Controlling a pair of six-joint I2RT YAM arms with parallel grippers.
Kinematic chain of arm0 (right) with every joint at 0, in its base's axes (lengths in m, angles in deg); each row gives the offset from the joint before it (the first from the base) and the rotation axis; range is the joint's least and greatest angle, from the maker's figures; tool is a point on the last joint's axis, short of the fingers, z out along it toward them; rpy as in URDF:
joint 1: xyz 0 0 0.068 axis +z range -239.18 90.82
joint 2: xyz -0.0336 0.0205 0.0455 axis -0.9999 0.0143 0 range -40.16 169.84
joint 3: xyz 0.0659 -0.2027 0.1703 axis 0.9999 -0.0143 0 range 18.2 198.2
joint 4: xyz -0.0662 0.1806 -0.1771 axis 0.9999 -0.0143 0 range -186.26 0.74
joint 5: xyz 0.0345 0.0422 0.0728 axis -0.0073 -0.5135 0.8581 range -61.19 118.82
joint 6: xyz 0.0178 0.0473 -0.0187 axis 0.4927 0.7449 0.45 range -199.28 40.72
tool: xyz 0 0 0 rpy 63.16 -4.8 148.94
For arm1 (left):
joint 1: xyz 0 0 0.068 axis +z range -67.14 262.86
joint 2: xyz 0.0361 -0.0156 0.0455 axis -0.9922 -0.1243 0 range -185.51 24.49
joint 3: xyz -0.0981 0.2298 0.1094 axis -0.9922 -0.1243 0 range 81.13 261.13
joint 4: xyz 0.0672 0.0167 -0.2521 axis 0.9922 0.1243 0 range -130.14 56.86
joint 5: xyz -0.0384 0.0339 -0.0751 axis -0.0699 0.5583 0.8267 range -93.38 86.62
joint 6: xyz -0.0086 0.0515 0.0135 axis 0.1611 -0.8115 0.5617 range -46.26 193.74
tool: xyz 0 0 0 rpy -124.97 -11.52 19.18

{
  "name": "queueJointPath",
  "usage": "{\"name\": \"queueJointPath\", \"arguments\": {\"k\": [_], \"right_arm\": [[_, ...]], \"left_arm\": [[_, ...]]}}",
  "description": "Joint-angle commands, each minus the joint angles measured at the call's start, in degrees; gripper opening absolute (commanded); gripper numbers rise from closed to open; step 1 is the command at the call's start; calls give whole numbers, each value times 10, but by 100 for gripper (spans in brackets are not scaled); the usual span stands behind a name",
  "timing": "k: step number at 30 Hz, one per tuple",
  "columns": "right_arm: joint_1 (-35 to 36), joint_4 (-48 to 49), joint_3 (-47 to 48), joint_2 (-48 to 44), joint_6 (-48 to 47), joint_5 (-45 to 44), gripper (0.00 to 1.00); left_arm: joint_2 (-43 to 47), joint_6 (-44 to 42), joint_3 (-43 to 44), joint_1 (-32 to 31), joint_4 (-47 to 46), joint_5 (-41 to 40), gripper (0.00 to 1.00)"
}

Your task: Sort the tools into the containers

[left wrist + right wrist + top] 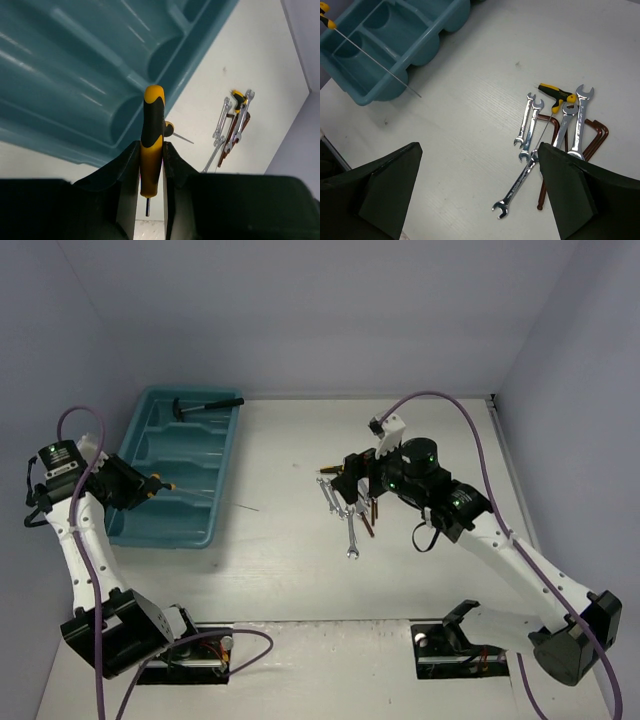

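**Screwdriver held over the tray; loose tools waiting mid-table**

Top view. The left gripper (149, 488) is clamped on a yellow-and-black screwdriver (164, 485) and hangs over the near end of the teal tray (160, 536). The thin shaft points right, across the tray's width, and overshoots the right rim. By my judgement it must be turned or drawn in before release. A hammer (207, 405) lies in the far compartment. The right gripper (347, 476) hovers over the wrenches (352, 532) and reddish-brown tools (371, 521) on the table (280, 580), well apart from the tray. The right arm is the nearer one to them.

Left wrist view. Both fingers pinch the handle, which stands up between them above a rounded compartment end. Which compartment this is cannot be told.

Right wrist view. The jaws stand wide apart and empty, with the pile just beyond them to the right. A second screwdriver (557, 93) lies at its far edge. The reddish-brown tools are partly covered by wrenches and one finger, so their count is unclear.
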Motion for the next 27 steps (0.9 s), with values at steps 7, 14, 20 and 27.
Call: {"name": "queueJointPath", "arguments": {"k": [7, 14, 20, 27], "right_arm": [[0, 4, -24, -64, 22, 9, 100], [3, -4, -31, -71, 17, 11, 100], [8, -5, -38, -71, 14, 8, 100], [8, -6, -44, -71, 13, 7, 100]], "left_arm": [[-29, -46, 22, 79, 72, -96, 0], [-87, -35, 50, 88, 71, -161, 0], [-130, -10, 69, 90, 54, -179, 4], [-123, 31, 56, 90, 18, -194, 15]]}}
